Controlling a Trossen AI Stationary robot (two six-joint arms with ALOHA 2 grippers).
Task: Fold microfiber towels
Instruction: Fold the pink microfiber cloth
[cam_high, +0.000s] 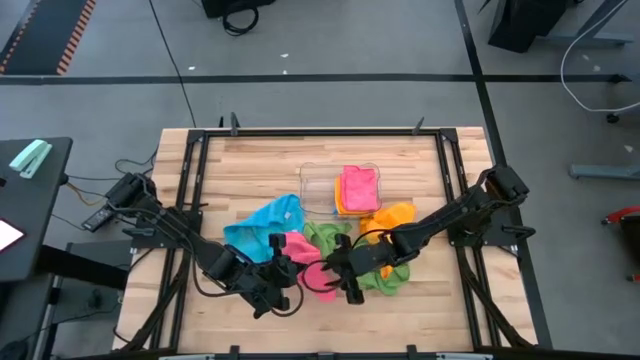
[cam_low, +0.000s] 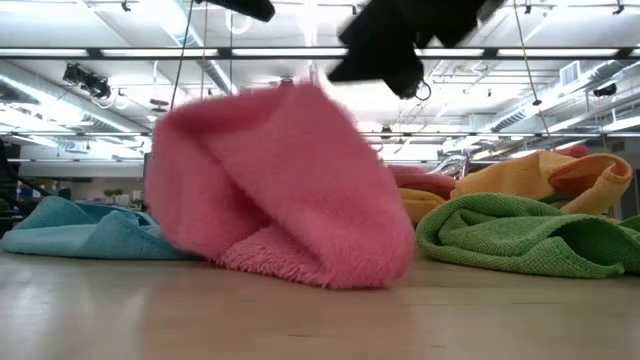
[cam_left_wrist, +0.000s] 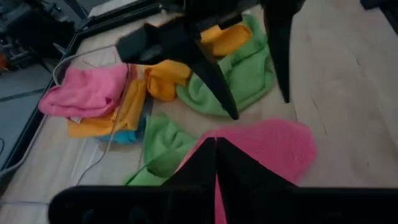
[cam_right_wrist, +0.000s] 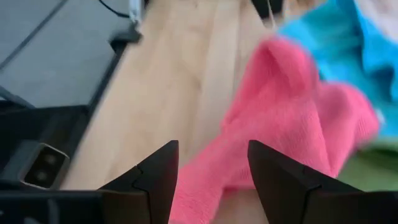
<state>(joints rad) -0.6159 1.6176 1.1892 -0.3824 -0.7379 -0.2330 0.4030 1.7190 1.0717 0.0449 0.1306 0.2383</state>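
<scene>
A loose pink towel (cam_high: 305, 262) sits bunched near the front middle of the wooden table (cam_high: 420, 310), and from table height it rises as a soft rounded hump (cam_low: 290, 190) with one edge lifted. The left gripper (cam_high: 283, 272) has its fingers pressed together above that pink cloth; past its own wrist, the two dark fingers meet in a point right over the pink fabric (cam_left_wrist: 261, 146). The right gripper (cam_high: 345, 275) hangs just beside the same towel on its other side, fingers spread apart and holding nothing, with the pink cloth (cam_right_wrist: 292, 124) lying just ahead of them on the bare wood.

Touching the pink towel toward the left rear lies a blue towel (cam_high: 265, 228), spread out and rumpled. A green towel (cam_high: 325, 238) lies crumpled behind it, and more green cloth (cam_high: 390, 278) shows under the right arm, with an orange towel (cam_high: 395, 218) bunched just behind that.

Further back at the table's middle stands a clear plastic tray (cam_high: 315, 180), holding a folded pink towel (cam_high: 358, 185) stacked on top of a folded orange towel (cam_high: 345, 208).

Both dark arms reach in from the table's two sides and meet near the front centre.
</scene>
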